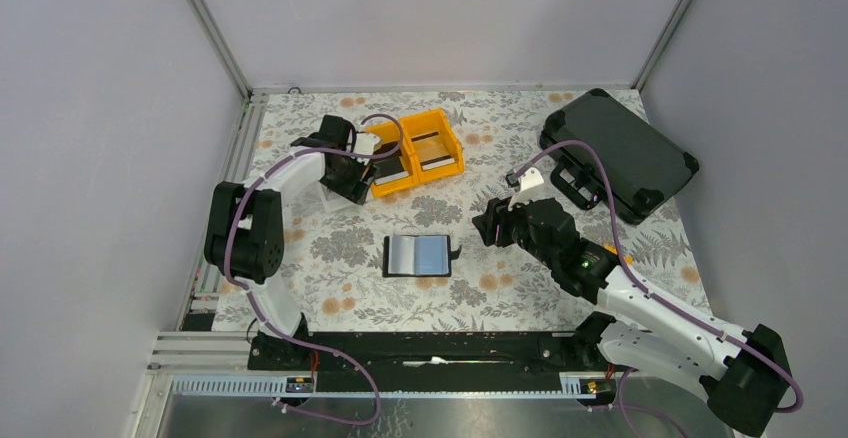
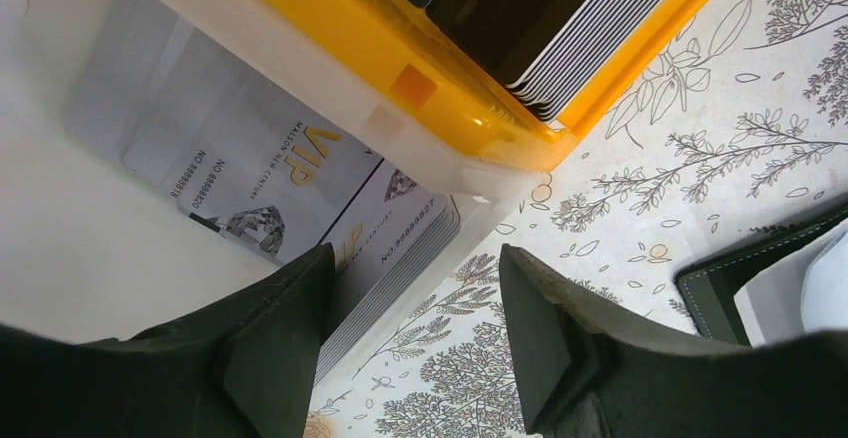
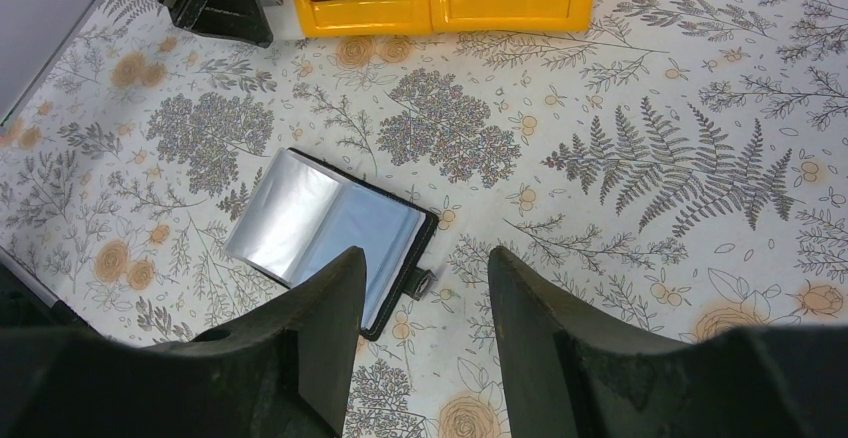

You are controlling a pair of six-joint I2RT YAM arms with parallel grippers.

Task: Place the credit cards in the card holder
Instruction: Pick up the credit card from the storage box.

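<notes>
**Left hand [image 2: 415, 303] set over cards; holder open**

Parted and gripping nothing, astride the wall of the white bin [image 2: 300, 83]: 1 finger [image 2: 270, 358] above the silvery cards [image 2: 250, 158] stacked inside, the other outside over the counter [image 2: 620, 218]. Probably lining up to pinch the top card by its edge. Right hand [image 3: 425, 288] likewise parted and empty, hovering over the counter just beside the holder [image 3: 330, 228], perhaps to steady it. Holder laid flat mid-counter, pockets up, so loading needs no unfolding. More cards in 2 yellow bins [image 1: 445, 168] touching the white one.
</notes>
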